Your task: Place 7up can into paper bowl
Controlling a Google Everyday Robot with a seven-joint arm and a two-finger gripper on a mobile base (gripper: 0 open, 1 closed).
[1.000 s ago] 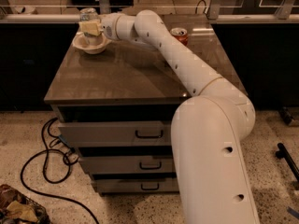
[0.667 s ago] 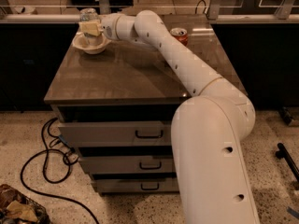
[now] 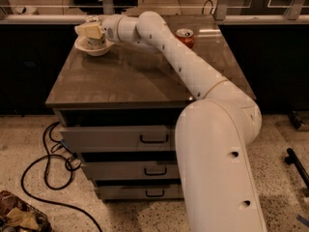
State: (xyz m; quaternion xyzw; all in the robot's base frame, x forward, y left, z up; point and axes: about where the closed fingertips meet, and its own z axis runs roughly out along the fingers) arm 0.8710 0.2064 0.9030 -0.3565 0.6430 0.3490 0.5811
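End effector (image 3: 91, 31) has released 7up can (image 3: 96, 41) upright inside paper bowl (image 3: 82, 46) near table's (image 3: 135, 76) far corner.

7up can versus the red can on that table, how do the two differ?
The 7up can is silvery-grey; the red can is red. The 7up can is in the paper bowl at the far left corner of the table, with the gripper at it; the red can stands free on the tabletop, further right, untouched. Both look upright and about the same size.
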